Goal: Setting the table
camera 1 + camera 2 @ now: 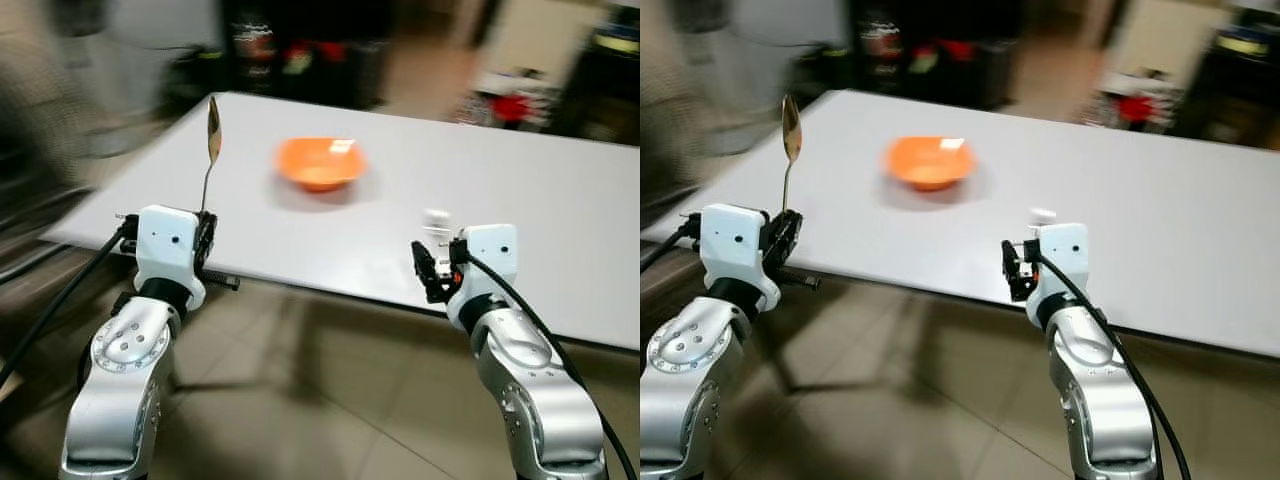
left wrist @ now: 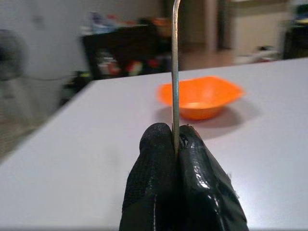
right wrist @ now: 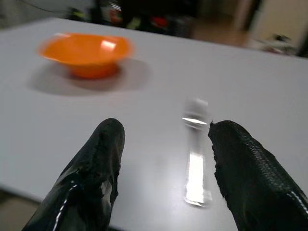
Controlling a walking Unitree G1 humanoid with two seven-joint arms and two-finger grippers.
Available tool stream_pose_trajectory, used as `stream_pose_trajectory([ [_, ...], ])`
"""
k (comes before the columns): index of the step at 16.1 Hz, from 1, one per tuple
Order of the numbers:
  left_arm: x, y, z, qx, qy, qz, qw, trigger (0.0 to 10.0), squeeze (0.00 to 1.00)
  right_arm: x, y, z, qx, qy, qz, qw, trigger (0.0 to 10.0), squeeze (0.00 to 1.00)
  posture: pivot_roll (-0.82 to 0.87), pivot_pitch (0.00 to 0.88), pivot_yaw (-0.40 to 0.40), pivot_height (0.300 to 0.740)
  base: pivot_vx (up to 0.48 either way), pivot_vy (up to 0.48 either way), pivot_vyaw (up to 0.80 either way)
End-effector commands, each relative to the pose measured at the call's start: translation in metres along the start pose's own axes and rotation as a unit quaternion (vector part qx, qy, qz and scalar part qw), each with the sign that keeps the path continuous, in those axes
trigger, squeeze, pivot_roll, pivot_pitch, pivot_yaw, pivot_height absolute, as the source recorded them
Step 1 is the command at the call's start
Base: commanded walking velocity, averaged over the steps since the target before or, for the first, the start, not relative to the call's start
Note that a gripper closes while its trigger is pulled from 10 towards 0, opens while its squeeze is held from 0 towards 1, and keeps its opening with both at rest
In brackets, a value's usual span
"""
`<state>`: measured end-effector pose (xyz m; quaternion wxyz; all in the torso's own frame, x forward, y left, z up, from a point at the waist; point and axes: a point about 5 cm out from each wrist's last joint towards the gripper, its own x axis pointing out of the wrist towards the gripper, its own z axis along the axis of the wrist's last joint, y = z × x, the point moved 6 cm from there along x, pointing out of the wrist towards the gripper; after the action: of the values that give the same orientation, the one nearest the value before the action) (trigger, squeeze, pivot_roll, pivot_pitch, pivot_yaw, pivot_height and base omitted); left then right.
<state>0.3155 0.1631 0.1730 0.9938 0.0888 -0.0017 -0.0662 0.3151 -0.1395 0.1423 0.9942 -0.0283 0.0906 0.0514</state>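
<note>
Table [image 1: 560, 200]: we see a broad white top, its near edge running just ahead of both arms. A tiled floor lies below.

Bowl [image 1: 320, 163]: orange and shallow, it sits upright on the table, toward the far left part of the top. We see nothing touching it. It is motion-blurred in both eye views.

Spoon [image 1: 212, 140]: we note a metal spoon standing upright, bowl end up and handle down. The handle runs straight into the left gripper. It rises above the near-left corner of the table, well apart from the bowl.

Left gripper [image 2: 176, 144]: we read the two black fingers as pressed together on the spoon handle, pinching it between the pads. It sits at the near-left table edge.

Right gripper [image 3: 166, 144]: the fingers are spread, with a wide gap between them. It hovers at the near edge of the table, right of centre, and holds nothing.

Shiny object [image 3: 195, 159]: we see a small, narrow, shiny item lying flat on the table. In the right wrist view it shows in the gap between the spread fingers, nearer one of them. It is too blurred for us to say what it is.

Background: dark shelving and clutter beyond the far edge, too blurred for us to read.
</note>
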Motion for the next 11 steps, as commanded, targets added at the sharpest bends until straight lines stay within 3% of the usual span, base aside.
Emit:
stream_pose_trajectory([
  [1, 0.002, -0.007, -0.001, -0.001, -0.001, -0.016, 1.0, 10.0, 0.0, -0.001, -0.002, -0.001, 0.0, 0.004, 0.0, 1.0, 10.0, 0.0, -0.06, 0.0, -0.029, 0.74, 0.334, 0.0, -0.45],
  [11, -0.007, -0.009, -0.015, 0.015, 0.025, -0.027, 0.999, 10.0, 0.0, -0.005, 0.009, 0.003, -0.007, -0.003, 0.037, 0.999, 10.0, 0.0, -0.07, 0.039, -0.021, 0.74, 0.32, 0.0, 0.0],
])
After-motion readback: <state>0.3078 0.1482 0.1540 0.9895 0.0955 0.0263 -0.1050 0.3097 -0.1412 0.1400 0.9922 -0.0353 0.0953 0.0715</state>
